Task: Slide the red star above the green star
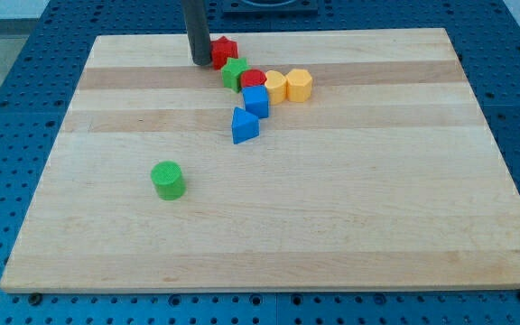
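The red star (225,50) lies near the view's top edge of the board. The green star (235,72) sits just below and slightly right of it, touching or nearly touching. My tip (201,61) is at the red star's left side, against it or very close. The dark rod rises straight up out of the view's top.
A red round block (253,79), a yellow block (276,86) and a yellow hexagonal block (299,84) run right of the green star. A blue cube (256,101) and a blue angular block (244,125) lie below. A green cylinder (168,180) stands alone at lower left. The wooden board (377,226) lies on a blue perforated table.
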{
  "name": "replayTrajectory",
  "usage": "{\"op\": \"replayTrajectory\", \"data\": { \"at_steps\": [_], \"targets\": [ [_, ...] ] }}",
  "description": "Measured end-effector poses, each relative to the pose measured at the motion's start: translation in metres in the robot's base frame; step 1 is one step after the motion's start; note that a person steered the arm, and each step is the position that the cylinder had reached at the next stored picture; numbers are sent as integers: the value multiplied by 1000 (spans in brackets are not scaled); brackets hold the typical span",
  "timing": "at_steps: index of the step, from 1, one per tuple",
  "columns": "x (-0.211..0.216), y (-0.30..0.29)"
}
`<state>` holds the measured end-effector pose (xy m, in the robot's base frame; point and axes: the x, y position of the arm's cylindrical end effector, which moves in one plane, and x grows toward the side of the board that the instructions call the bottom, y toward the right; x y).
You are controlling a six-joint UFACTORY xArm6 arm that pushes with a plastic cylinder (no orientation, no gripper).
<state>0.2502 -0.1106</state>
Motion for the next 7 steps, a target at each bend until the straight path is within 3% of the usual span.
{"op": "replayTrajectory", "data": {
  "at_steps": [2, 7],
  "targets": [
    [-40, 11],
    [-4, 37]
  ]
}}
